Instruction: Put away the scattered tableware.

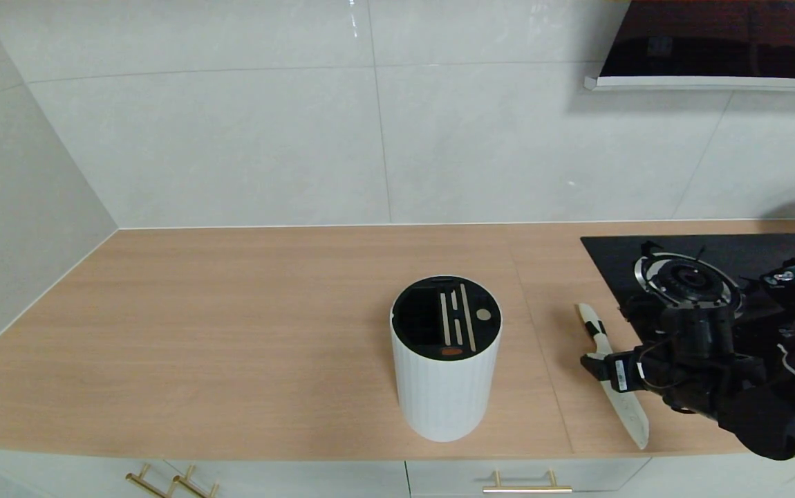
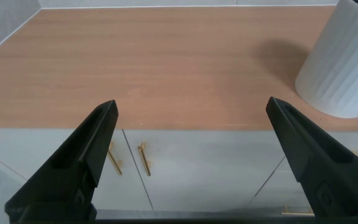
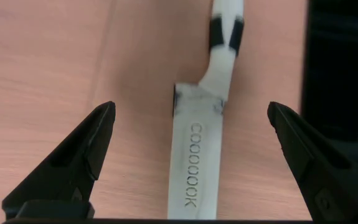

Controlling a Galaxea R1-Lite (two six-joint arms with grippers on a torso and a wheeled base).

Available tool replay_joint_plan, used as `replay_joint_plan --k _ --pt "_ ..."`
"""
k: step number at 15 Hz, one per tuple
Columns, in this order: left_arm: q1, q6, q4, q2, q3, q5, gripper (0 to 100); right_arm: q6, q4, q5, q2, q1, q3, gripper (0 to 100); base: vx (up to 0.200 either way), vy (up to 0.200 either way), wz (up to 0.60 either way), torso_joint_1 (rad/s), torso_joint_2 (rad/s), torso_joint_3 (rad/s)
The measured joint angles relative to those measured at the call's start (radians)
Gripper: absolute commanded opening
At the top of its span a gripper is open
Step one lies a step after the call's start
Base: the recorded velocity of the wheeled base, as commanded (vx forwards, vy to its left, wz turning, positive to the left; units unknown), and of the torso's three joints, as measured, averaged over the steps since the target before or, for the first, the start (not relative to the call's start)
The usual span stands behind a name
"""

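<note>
- Since the right claw (image 3: 191,121) hangs right over the white knife (image 1: 629,413) with its jaws wide apart, one on each side of where blade meets handle, I'd say nothing is gripped yet.
- Knife's lying flat at the bench's (image 1: 231,311) front right, handle toward the back wall, blade tip almost at the front edge, just beside the hob (image 1: 736,252).
- Left claw (image 2: 191,109) is spread open too, holding nothing, hanging out past the front edge above the cabinet doors (image 2: 197,168).
- What worries me: the blade is thin and flat on the wood, so the fingers could skate over it rather than pinch it. A sideways nudge might send the tip off the front edge.
- Closing on the blade rather than the handle looks slippery as well, and the knife could twist in the grip.
- Next stop is probably the ribbed white knife block (image 1: 446,373), near the front edge about mid-bench. Its slots look narrow, so a tilted blade would jam or tip the block.
- Surface is pale wood grain, running into the back left corner.
- Room: big light grey wall tiles (image 1: 231,138), a range hood (image 1: 715,41) above the hob, brass handles (image 1: 525,485) on the cabinets below.
</note>
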Motion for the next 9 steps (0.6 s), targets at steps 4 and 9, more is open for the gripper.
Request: replay_joint_plan --k 4,9 --pt "0.000 0.000 0.000 0.000 0.000 0.000 100 0.000 -0.093 0.005 0.082 -0.018 -0.012 100 0.000 0.000 0.00 0.000 0.00 0.000" --pt "0.000 0.000 0.000 0.000 0.000 0.000 100 0.021 -0.096 0.012 0.129 -0.020 -0.043 100 0.000 0.000 0.00 0.000 0.00 0.000"
